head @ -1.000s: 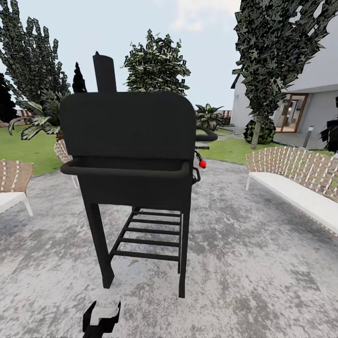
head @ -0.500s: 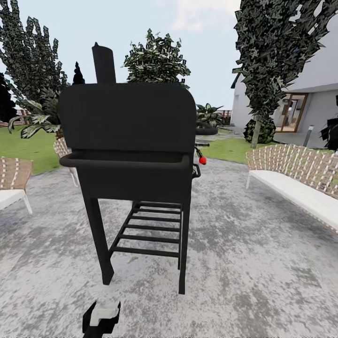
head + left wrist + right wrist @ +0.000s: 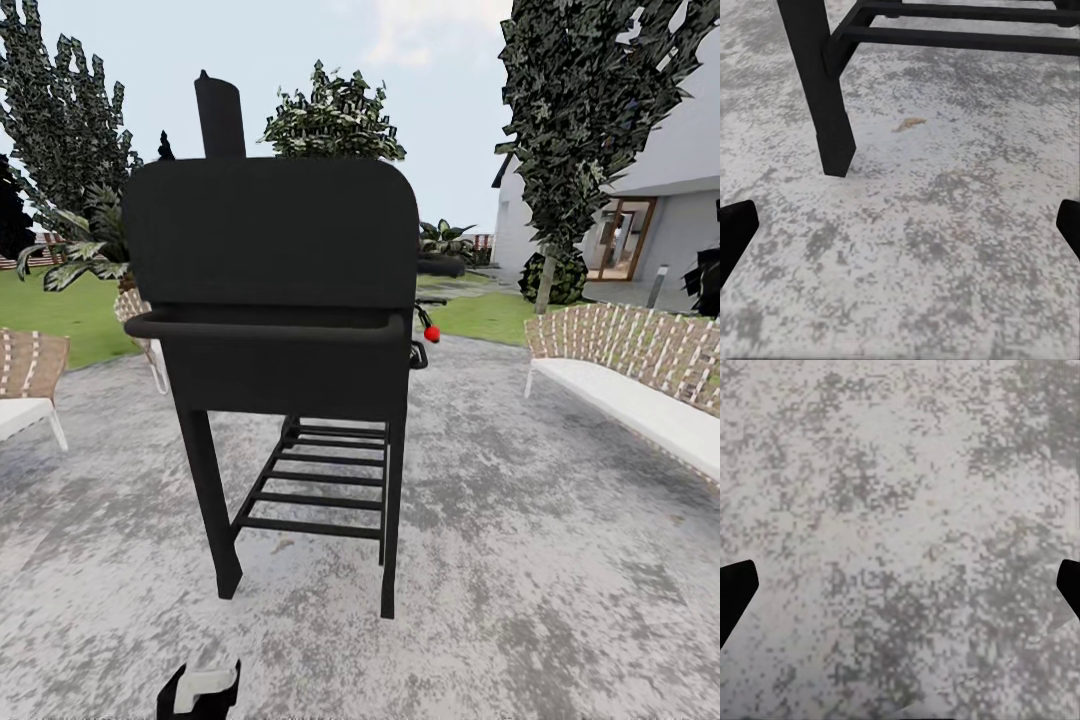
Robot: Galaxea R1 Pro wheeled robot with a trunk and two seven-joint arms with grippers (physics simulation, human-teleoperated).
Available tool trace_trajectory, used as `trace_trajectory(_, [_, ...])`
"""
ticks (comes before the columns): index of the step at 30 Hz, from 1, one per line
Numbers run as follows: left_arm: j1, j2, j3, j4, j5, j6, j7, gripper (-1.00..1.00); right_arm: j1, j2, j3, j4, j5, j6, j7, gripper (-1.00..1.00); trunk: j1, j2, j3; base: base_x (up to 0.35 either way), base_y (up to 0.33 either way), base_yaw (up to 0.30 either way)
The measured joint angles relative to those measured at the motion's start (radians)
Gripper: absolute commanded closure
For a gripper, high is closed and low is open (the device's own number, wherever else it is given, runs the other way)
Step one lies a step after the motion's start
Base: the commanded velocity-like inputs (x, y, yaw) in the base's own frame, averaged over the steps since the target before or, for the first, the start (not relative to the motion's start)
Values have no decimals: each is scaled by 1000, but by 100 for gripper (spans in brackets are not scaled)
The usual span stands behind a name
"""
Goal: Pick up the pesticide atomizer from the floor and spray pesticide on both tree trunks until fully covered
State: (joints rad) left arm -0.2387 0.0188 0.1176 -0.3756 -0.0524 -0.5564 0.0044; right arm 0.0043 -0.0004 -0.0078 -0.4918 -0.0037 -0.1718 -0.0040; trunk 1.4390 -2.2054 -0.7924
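I stand on grey mottled paving in the garden, facing a black grill [image 3: 280, 290]. At the grill's right side a small dark stem with a red tip [image 3: 431, 334] sticks out; I cannot tell if it is the pesticide atomizer. A tree trunk is in view at the right, in front of the house. My left gripper [image 3: 200, 690] hangs low over the paving in front of the grill; in the left wrist view it [image 3: 900, 225] is open and holds nothing, near a grill leg [image 3: 821, 90]. My right gripper [image 3: 900, 592] is also open, over bare paving.
A woven bench with a white cushion [image 3: 640, 390] runs along the right, and a woven chair [image 3: 25, 385] stands at the left. Green lawn [image 3: 60, 320], dark narrow trees [image 3: 590, 110] and broad-leaved plants lie behind the grill. The white house [image 3: 660, 220] is at the far right.
The camera has sunk lower in front of the grill, which now looms taller in the head view. My left gripper sits lower and slightly further left in the picture.
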Motion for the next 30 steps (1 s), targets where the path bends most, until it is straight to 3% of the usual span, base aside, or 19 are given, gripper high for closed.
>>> trace_trajectory(12, [0,2,4,1,0,0,0,-100,0,0,1,2,1,0,0,-100,46,-84,-38,0,0,0])
trace_trajectory(21, [1,2,4,1,0,0,0,-100,0,0,1,1,3,0,0,-100,46,-84,-38,0,0,0])
trace_trajectory(25, [1,2,4,1,0,0,0,-100,0,-1,1,1,4,0,0,-100,61,-112,-50,0,0,0])
trace_trajectory(30, [1,2,4,1,0,0,0,-100,0,-2,1,1,1,0,0,-100,61,-112,-50,0,0,0])
